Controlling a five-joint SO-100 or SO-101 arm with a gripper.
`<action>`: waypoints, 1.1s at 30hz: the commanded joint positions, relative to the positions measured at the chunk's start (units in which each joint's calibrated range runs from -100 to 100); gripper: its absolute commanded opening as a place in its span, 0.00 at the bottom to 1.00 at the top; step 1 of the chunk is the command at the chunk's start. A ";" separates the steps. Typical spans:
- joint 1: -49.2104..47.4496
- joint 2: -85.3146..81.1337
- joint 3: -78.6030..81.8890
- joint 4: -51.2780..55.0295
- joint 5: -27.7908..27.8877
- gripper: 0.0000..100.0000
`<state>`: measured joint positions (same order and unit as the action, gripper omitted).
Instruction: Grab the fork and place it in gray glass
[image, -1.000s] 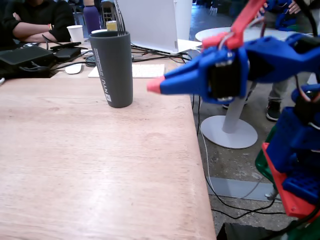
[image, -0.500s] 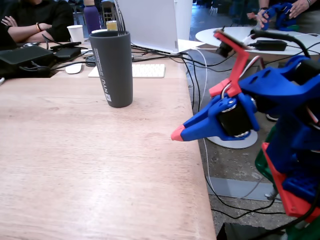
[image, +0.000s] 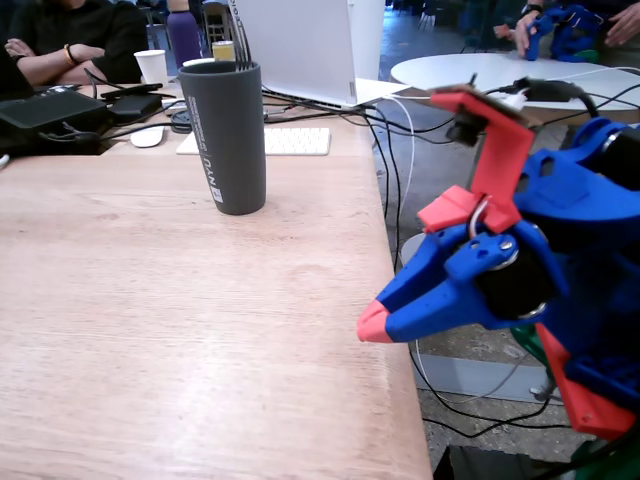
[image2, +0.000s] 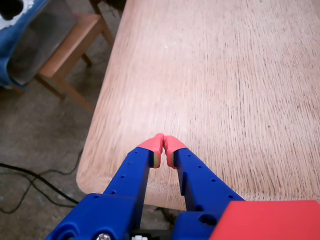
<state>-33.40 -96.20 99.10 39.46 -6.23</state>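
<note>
**A:** Fixed view: the blue pincer with red tips (image: 372, 326) hangs at the near right edge of the pale wooden bench (image: 180, 330), well apart from the tall dark gray matte tumbler with white lettering (image: 225, 138). Where is the fork?

**B:** Thin dark lines rise just above the tumbler's rim at its right side, possibly the tines of the silver metal fork (image: 241, 49); too small to be sure. No fork lies on the bare bench.

**A:** So the job looks done?

**B:** Likely, if those are tines. The pincer holds nothing, so only the arm's return seems left.

**A:** What does the wrist view add?

**B:** It shows the pincer (image2: 162, 144) closed, red tips touching with nothing between them, over the bench's rounded corner (image2: 100, 165). The tumbler is out of that frame.

**A:** And the fixed view alone?

**B:** The tumbler, upright, a white paper cup (image: 152, 66) and white keyboard (image: 290, 141) behind it.
</note>
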 joint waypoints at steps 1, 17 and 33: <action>-0.11 -0.72 0.43 0.28 0.15 0.00; -0.11 -0.72 0.43 0.28 0.15 0.00; 22.74 -0.72 0.43 0.28 -0.34 0.00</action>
<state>-10.94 -96.28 99.10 39.46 -6.76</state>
